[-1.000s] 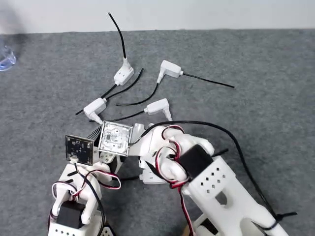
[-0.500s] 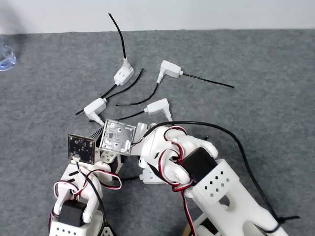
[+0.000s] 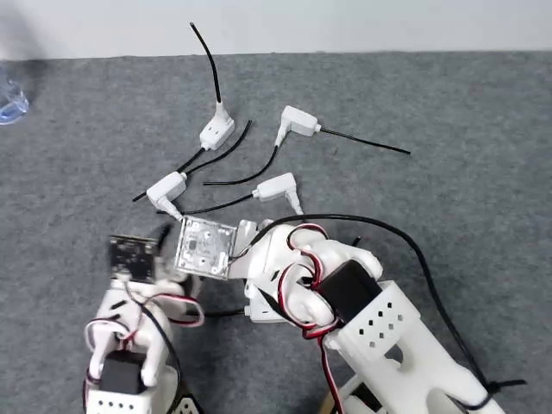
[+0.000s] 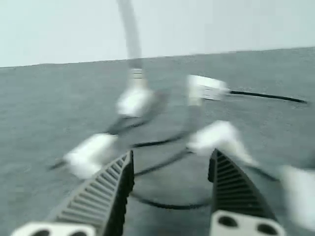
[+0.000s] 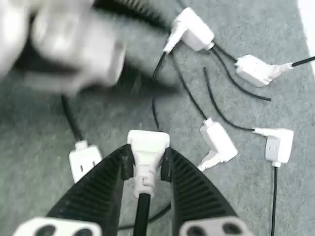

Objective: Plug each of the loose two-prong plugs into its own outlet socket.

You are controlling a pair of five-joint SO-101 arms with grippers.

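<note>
Right hand clenched on a white plug, left hand released.
My right hand (image 5: 146, 156) grips the white plug (image 5: 147, 141) by its sides over the grey bench (image 3: 466, 190), and its black cord (image 5: 141, 216) runs back toward my wrist. My left hand (image 4: 171, 160) hangs partly open with nothing in it, low over the bench. Four loose plugs (image 3: 216, 131) lie on the bench beyond both hands — one (image 3: 166, 188) sits nearest the left hand. A further white connector (image 5: 83, 164) lies just beside the held plug.
</note>
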